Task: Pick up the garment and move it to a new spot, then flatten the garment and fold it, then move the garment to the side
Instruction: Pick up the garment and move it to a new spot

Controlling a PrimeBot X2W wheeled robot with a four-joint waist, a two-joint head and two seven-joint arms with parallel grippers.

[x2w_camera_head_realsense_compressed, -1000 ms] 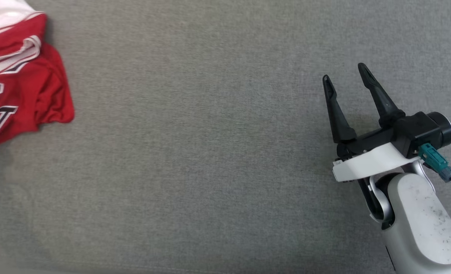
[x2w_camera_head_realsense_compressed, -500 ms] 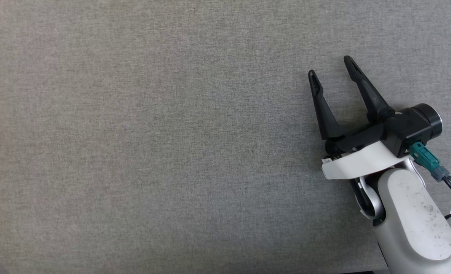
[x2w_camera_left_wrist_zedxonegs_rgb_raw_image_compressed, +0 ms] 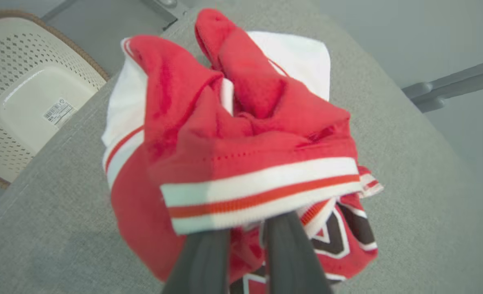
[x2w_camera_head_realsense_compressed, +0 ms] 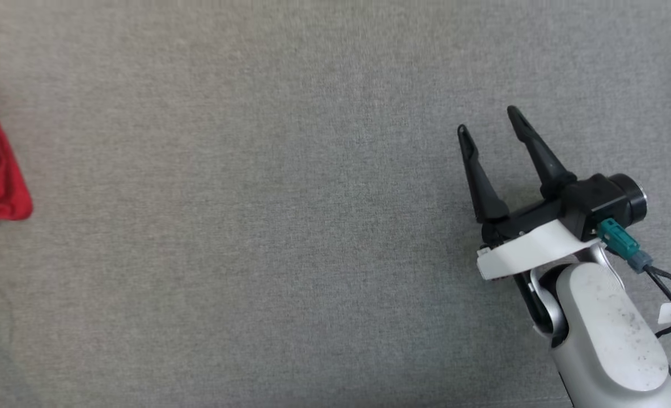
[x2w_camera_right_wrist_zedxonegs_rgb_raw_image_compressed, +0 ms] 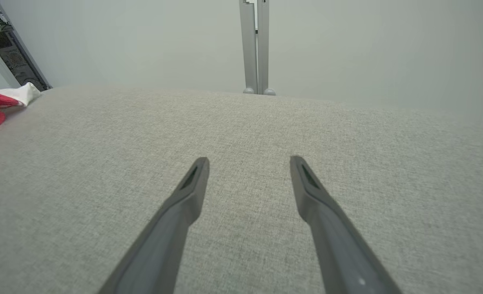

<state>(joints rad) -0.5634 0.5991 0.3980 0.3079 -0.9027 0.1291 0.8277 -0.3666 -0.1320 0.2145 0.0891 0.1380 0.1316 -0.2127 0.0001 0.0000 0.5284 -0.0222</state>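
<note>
red garment (x2w_camera_left_wrist_zedxonegs_rgb_raw_image_compressed: 241, 134) pinched between fingers (x2w_camera_left_wrist_zedxonegs_rgb_raw_image_compressed: 202, 265), pale basket (x2w_camera_left_wrist_zedxonegs_rgb_raw_image_compressed: 25, 106)

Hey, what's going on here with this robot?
The robot is working on a crumpled red and white garment on the grey padded table. Its left gripper is pinched shut on the garment's striped hem. The right gripper hangs open over bare table, well away. Nothing is flattened or folded yet.
</note>
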